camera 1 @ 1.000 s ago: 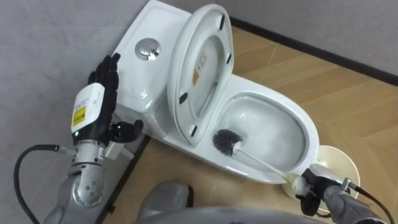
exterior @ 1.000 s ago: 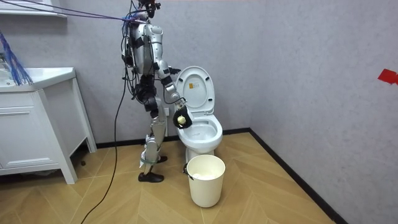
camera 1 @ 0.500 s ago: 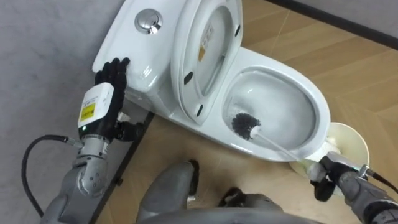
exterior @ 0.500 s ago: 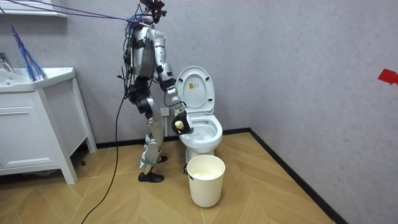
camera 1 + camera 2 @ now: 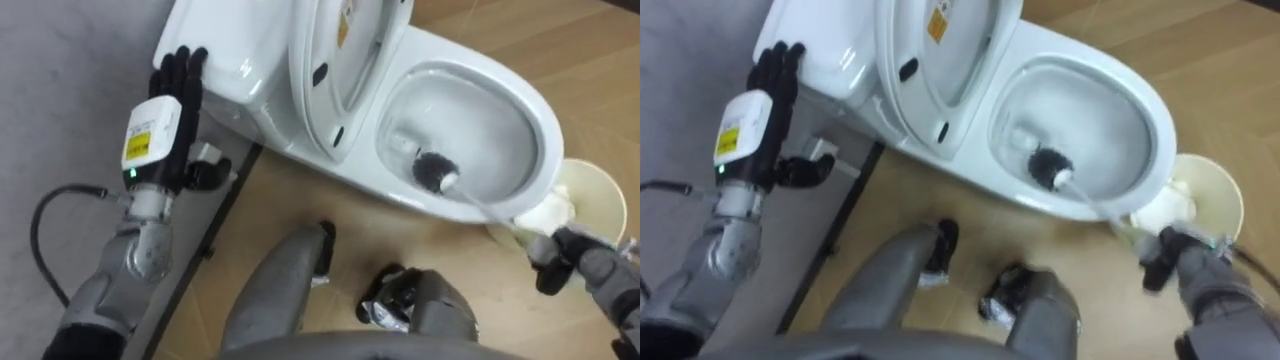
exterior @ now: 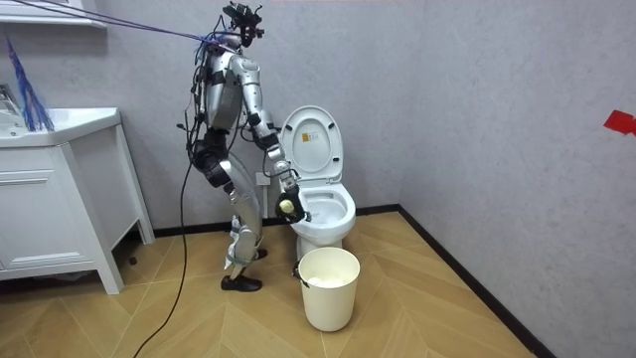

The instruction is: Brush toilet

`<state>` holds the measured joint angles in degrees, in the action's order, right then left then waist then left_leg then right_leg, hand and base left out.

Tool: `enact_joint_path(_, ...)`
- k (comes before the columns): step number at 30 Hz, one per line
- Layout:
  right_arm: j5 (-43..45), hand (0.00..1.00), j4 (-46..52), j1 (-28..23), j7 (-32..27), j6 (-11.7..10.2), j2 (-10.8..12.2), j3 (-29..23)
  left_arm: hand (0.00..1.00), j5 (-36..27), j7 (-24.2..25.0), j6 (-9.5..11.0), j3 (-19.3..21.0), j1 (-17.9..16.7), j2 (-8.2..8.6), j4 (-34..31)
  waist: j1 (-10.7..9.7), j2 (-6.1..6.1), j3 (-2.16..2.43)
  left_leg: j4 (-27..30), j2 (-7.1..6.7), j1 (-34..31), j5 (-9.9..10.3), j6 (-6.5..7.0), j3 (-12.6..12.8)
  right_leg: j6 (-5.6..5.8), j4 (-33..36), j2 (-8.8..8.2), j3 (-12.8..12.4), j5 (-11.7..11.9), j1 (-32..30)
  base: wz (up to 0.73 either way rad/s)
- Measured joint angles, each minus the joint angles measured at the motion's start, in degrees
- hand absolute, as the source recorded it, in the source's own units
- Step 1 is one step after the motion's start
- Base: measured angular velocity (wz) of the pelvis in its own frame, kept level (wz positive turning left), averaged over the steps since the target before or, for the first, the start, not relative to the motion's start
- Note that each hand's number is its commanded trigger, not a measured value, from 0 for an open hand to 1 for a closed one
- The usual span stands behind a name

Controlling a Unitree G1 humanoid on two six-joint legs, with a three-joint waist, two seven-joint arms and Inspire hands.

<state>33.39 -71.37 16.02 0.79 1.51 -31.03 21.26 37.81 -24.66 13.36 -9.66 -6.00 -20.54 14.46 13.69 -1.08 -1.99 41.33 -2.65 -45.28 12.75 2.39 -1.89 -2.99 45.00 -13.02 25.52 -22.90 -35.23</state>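
A black-bristled toilet brush (image 5: 435, 170) sits head-down in the bowl of the white ceramic toilet (image 5: 470, 55), centre right.
The raised white lid (image 5: 325, 80) stands upper centre; a cream round bin (image 5: 600, 195) sits beside the bowl at the right edge. Lower right, the right hand (image 5: 558, 262) grasps the brush's pale handle; upper left, the left hand (image 5: 170, 90) has straight fingers beside the cistern.

Nothing legible. Yellow label (image 5: 140, 143) on the back of the left hand (image 5: 172, 88): print too small to read. Orange sticker (image 5: 938, 22) under the raised lid (image 5: 965, 75), right of that hand: unreadable. Red patch (image 6: 619, 121) on the wall (image 6: 497, 99), well apart from it: no characters discernible.
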Motion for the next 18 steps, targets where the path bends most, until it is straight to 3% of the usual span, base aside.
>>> enact_joint_path(5,9.42,1.00,5.82,2.94,-3.38,1.82,-2.64,3.30,0.00,-0.03,-3.54,-0.09,-2.34,2.58,-1.52,0.62,2.18,-0.23,-0.13,2.88,0.08,-4.54,0.12,0.15,0.13,-0.59,3.10,-0.61,-0.21,-0.43,-4.47,0.00)
enact_joint_path(8,12.79,1.00,9.58,5.30,-5.75,3.02,-3.13,5.95,0.00,-0.45,-4.87,-0.50,-4.17,4.23,-4.07,2.26,2.87,-0.46,-0.22,4.72,0.23,-6.57,0.45,0.35,0.16,-0.75,4.86,-0.91,-0.14,-0.93,-6.23,0.01)
enact_joint_path(12,18.35,1.00,13.77,8.58,-7.91,4.96,-6.68,9.28,0.00,-2.27,-6.73,-0.15,-6.39,6.75,-6.90,2.75,4.30,-0.68,-0.37,6.26,0.25,-9.91,0.45,0.38,0.08,-0.88,6.41,-1.21,-0.22,-0.99,-9.46,-0.02)
enact_joint_path(15,18.34,1.00,14.39,10.24,-9.48,5.61,-7.79,11.87,0.00,-3.02,-8.04,-0.02,-7.80,7.71,-7.29,2.78,5.08,-0.18,-0.72,6.30,0.17,-10.78,0.43,0.44,0.42,-0.96,6.91,-1.33,-0.86,-1.02,-10.74,-0.05)
enact_joint_path(18,15.86,1.00,14.92,11.31,-11.00,6.03,-7.98,12.41,0.00,-4.83,-9.53,0.00,-8.50,8.01,-7.49,2.31,5.39,-0.08,-0.78,6.41,0.50,-11.95,0.40,0.40,0.51,-1.04,6.92,-0.83,-1.15,-0.87,-11.93,-0.05)
